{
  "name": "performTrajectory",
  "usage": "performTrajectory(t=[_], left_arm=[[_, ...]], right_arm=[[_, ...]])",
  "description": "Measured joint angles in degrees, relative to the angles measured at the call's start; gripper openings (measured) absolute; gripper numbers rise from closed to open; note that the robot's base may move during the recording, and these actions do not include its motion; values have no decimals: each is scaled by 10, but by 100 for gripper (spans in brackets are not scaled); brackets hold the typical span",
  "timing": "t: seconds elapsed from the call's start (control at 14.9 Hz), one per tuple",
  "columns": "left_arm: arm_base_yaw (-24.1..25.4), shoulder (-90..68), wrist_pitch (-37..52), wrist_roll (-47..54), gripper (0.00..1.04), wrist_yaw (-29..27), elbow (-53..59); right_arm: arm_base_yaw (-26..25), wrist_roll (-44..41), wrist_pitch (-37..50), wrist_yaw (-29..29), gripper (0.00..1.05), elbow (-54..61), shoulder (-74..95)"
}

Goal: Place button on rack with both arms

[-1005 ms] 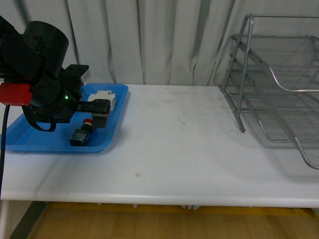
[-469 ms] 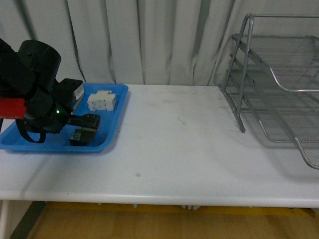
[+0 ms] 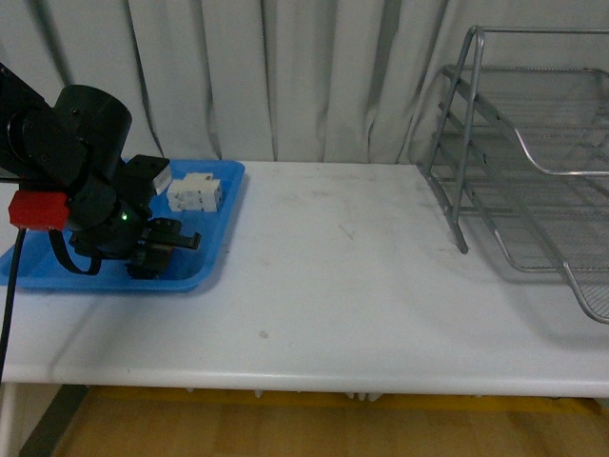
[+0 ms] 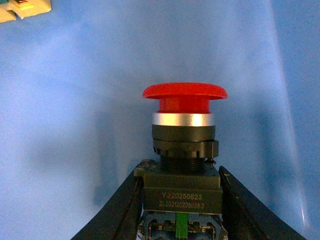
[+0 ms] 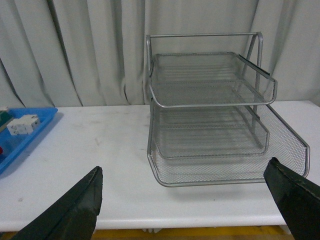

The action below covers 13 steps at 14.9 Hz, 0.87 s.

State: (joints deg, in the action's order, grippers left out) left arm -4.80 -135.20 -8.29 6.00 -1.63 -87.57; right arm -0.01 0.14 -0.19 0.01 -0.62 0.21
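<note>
Blue tray (image 4: 75, 100) below: your left gripper (image 4: 181, 175) pinches the button (image 4: 184, 107) by its blocky base; lifted, the cap end may swing loose.

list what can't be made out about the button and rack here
- Front view: the button is hidden behind the left gripper; the rack is cut off by the right edge.
- Left wrist view: the button's lower body runs off the bottom edge; whether the fingers pinch it is unclear.
</note>
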Motion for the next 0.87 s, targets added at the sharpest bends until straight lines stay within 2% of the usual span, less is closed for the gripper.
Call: performTrajectory(t=[0.07, 0.27, 0.6, 0.87], left_arm=[[-2, 0, -1, 0, 37, -1, -2], [-4, 12, 10, -6, 36, 6, 9], [4, 139, 61, -6, 36, 40, 90], [12, 374, 143, 7, 36, 59, 286]], right_arm=[[0, 0, 0, 0, 98, 0, 0], [0, 0, 0, 0, 98, 0, 0], [0, 0, 0, 0, 98, 0, 0], [0, 0, 0, 0, 98, 0, 0]])
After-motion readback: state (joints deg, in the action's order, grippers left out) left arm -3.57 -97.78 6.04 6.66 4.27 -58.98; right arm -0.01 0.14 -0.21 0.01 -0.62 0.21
